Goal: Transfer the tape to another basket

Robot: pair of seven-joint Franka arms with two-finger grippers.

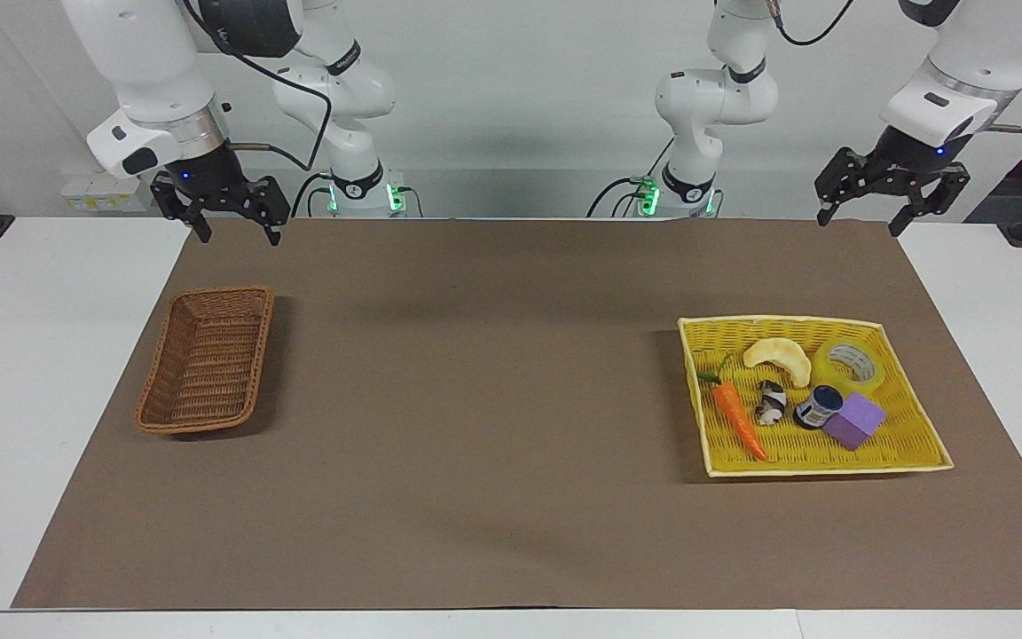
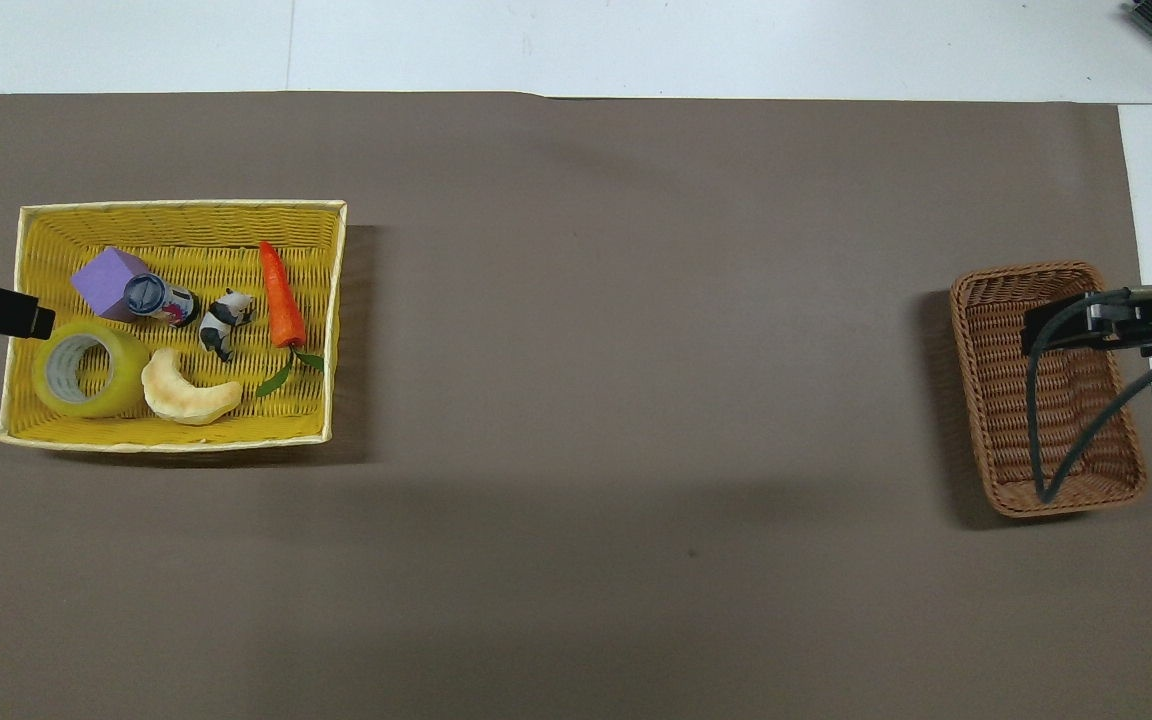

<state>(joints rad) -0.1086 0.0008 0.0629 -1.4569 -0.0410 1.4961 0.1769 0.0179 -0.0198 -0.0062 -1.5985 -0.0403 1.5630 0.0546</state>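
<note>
The tape [image 1: 850,364], a yellow roll with a white core, lies flat in the yellow tray [image 1: 915,448], in its corner nearest the robots; it also shows in the overhead view [image 2: 89,372]. The brown wicker basket [image 1: 205,359] stands with nothing in it at the right arm's end of the mat, also seen in the overhead view [image 2: 996,390]. My left gripper [image 1: 857,224] hangs open high over the yellow tray's end of the mat, apart from the tape. My right gripper [image 1: 240,237] hangs open high above the brown basket's end of the mat.
In the yellow tray with the tape lie a pale croissant [image 1: 778,358], a carrot [image 1: 739,420], a panda figure [image 1: 772,403], a small can [image 1: 819,407] and a purple block [image 1: 854,421]. A brown mat [image 1: 493,382] covers the white table.
</note>
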